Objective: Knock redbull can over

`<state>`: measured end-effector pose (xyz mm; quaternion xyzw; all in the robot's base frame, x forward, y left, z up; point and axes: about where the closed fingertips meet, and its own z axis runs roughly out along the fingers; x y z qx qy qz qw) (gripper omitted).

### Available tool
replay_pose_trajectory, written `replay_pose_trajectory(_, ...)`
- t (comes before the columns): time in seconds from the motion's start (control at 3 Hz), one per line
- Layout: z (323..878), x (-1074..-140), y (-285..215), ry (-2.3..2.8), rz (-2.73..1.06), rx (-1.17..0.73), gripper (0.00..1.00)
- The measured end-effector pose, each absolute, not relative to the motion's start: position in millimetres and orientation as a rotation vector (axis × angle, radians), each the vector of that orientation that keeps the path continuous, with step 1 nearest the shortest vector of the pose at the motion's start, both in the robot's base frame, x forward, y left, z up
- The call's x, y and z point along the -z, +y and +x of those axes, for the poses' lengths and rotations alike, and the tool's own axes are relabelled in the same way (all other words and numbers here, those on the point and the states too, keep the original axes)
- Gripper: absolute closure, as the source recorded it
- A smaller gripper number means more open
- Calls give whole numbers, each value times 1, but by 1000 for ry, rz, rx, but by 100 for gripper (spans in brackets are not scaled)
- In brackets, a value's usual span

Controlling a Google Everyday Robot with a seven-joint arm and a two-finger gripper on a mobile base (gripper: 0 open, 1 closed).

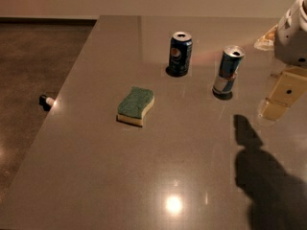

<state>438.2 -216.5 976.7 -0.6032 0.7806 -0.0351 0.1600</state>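
My end effector (280, 97), fully open, hangs at the frame's right edge near the upright redbull can (229, 72), which stands right of centre on the bench (96, 176), seemingly placed for a sideways shove.

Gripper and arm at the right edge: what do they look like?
The gripper, at the right edge, is pale cream and blocky, with one small dark dot. The arm housing above it is white and rounded, with a dark spot. No cables show.
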Motion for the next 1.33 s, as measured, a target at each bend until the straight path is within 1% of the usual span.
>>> replay_pose_trajectory(0.33, 438, -977, -216, 2230, -1723, 101, 0)
replay_pose_trajectory(0.67, 455, -974, -217, 2233, -1665, 83, 0)
replay_pose_trajectory(1.0, 481, -968, -218, 2240, -1604, 61, 0)
replay_pose_trajectory(1.33, 519, -959, -227, 2260, -1491, 29, 0)
